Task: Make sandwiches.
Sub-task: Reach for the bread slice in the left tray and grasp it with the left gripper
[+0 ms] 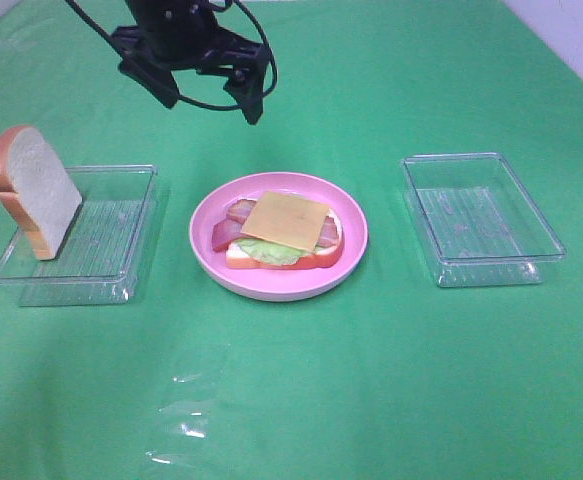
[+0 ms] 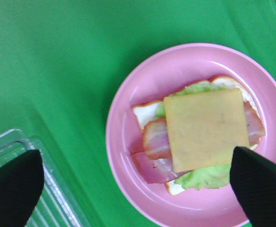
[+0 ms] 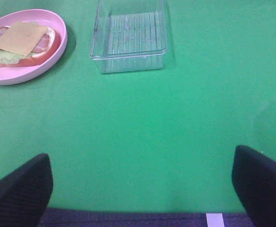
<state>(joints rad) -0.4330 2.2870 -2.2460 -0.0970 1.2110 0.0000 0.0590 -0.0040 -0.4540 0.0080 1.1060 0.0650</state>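
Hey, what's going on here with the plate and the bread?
A two-armed robot is building a sandwich. On the pink plate sit a bread slice, lettuce, bacon and cheese on top. The left pincer hangs open above the plate, holding nothing. The second bread slice leans upright in the left tray. The right tray holds nothing, and the right pincer is open over bare cloth.

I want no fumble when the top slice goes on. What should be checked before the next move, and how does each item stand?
1. Cheese square flat on the stack: ok.
2. Stack sits inside the pink plate: ok.
3. Second bread slice reachable, leaning in the left tray: ok.
4. Left gripper open and empty: ok.
5. Right gripper open, clear of the plate: ok.
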